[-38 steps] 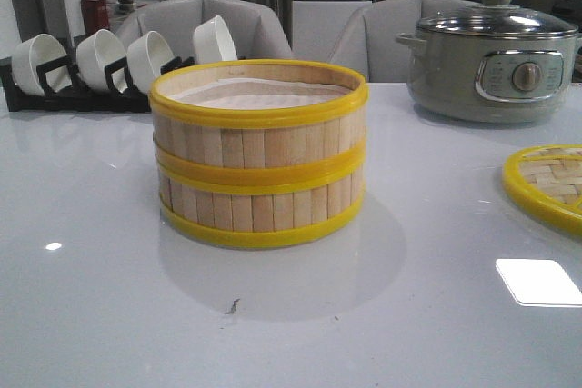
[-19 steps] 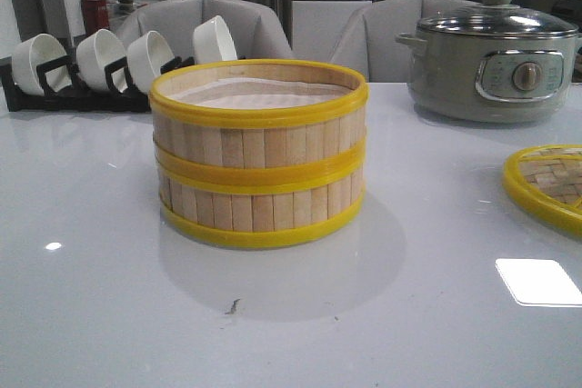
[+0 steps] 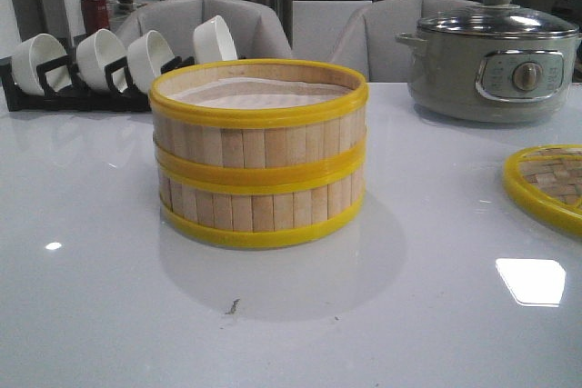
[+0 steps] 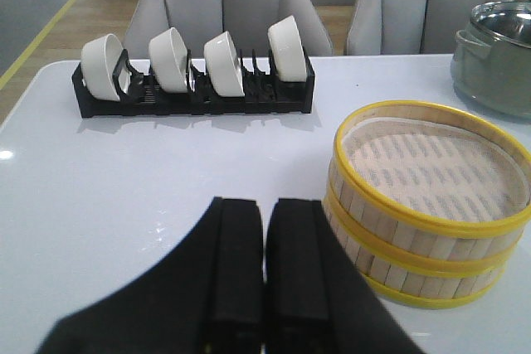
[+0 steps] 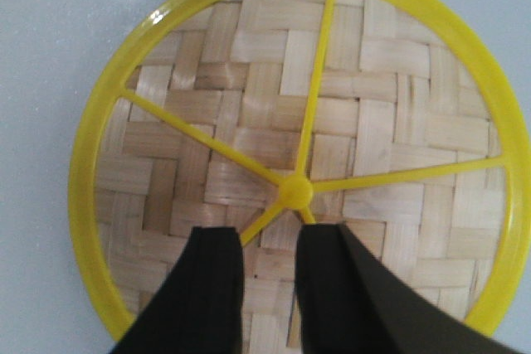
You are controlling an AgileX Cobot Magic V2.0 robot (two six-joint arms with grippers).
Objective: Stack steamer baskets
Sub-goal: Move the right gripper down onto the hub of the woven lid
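Fig.: white glossy table (image 3: 91, 315), front + both wrist views. Centre: two round bamboo steamer baskets w/ yellow rims, upper basket (image 3: 258, 124) seated squarely on lower basket (image 3: 262, 211), rims touching; whitish liner (image 4: 431, 173) visible inside the upper one. Rear right: grey electric pot w/ glass lid (image 3: 493, 56). Rear left: black rack (image 3: 77, 95) holding four tilted white bowls (image 3: 100, 56). Right edge: flat woven-bamboo lid w/ yellow rim & ribs (image 5: 303, 151) lying on the table, well apart from the stack. My left gripper (image 4: 264, 242): black fingers pressed together, nothing between, near the stack's side. My right gripper (image 5: 270, 267): fingers slightly parted, empty, above the lid by its hub.
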